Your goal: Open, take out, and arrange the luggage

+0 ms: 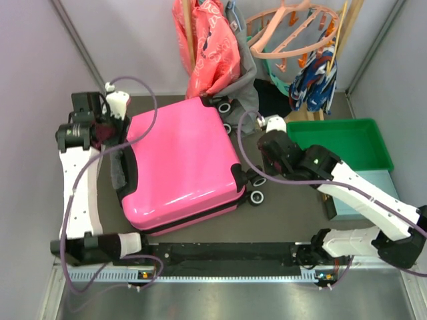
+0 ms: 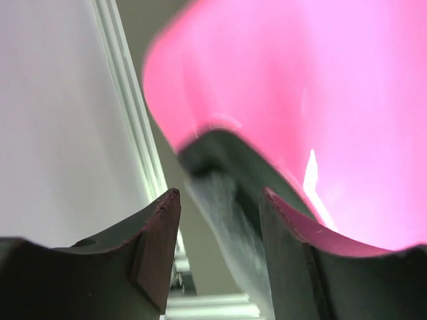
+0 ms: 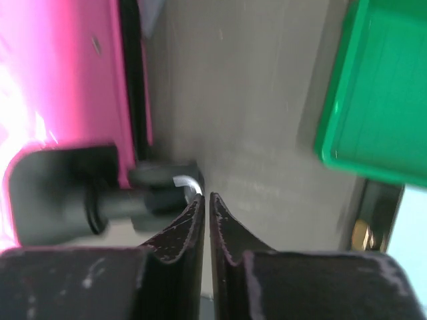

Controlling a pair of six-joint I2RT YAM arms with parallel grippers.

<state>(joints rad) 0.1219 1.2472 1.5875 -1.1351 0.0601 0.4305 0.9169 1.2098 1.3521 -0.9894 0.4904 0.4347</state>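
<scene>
The luggage (image 1: 180, 160) is a hot-pink hard-shell suitcase lying flat on the dark mat, its black wheels (image 1: 257, 189) on the right side. My left gripper (image 1: 112, 137) hovers at its upper-left edge. In the left wrist view the left gripper (image 2: 220, 200) is open, and a strip of grey lining (image 2: 227, 220) hangs between the fingers below the pink shell (image 2: 300, 87). My right gripper (image 1: 267, 160) sits just right of the case. In the right wrist view the right gripper (image 3: 205, 199) is shut on nothing, its tips beside a black wheel (image 3: 157, 183).
A green tray (image 1: 340, 137) stands behind the right arm, with a pale teal box (image 1: 373, 181) in front of it. Red and grey clothes (image 1: 213, 47) and a round peg hanger (image 1: 293, 33) hang at the back. Walls close in on both sides.
</scene>
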